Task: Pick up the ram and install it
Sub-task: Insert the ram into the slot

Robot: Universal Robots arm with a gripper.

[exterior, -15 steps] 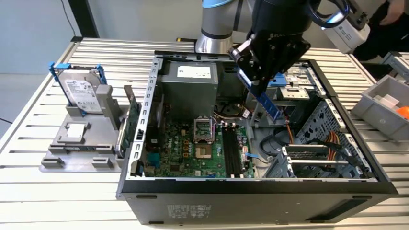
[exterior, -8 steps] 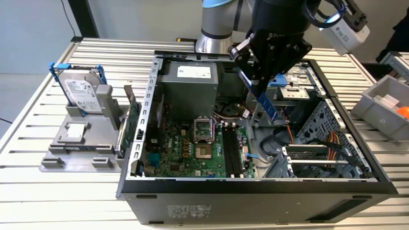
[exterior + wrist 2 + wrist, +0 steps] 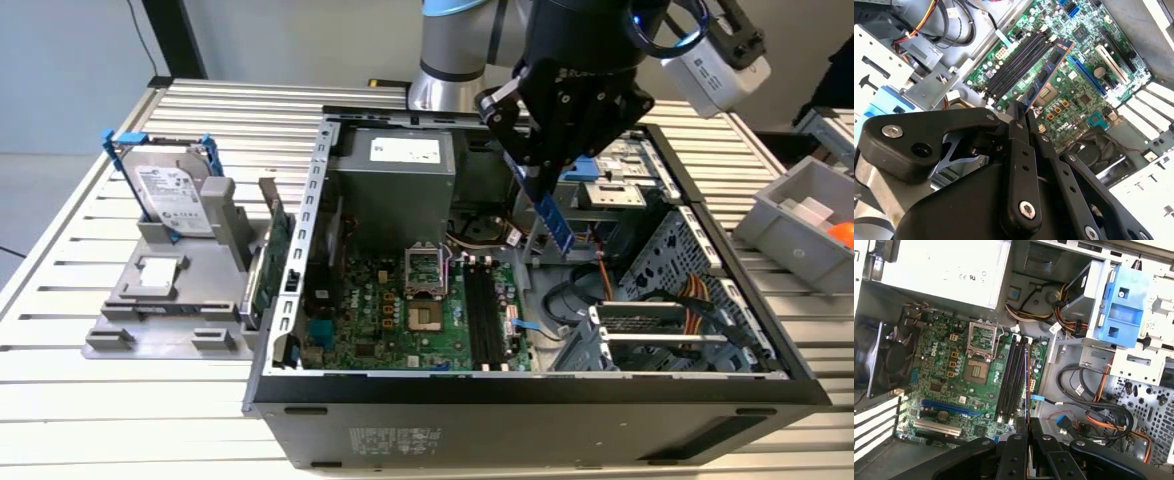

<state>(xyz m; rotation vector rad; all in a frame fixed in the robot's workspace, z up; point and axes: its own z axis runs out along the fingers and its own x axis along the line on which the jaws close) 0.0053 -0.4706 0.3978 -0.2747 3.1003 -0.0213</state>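
Note:
The ram (image 3: 558,222), a thin blue stick, hangs tilted above the open computer case (image 3: 307,250), with my gripper (image 3: 538,172) shut near its middle. It hovers over the right part of the green motherboard (image 3: 387,310), well above the black memory slots (image 3: 483,315) and apart from them. In the second wrist view the ram (image 3: 1046,75) juts out from the gripper (image 3: 1022,116) over the slots (image 3: 1016,62). The first wrist view shows the ram (image 3: 1027,385) edge-on beside the slots (image 3: 1010,380), sticking out of the gripper (image 3: 1028,424).
A hard drive in a blue frame (image 3: 174,195) stands on a grey holder at the exterior view's left. A green expansion card (image 3: 274,260) leans beside the case. Cables (image 3: 667,300) and a drive cage fill the case's right side. A grey bin (image 3: 801,220) sits far right.

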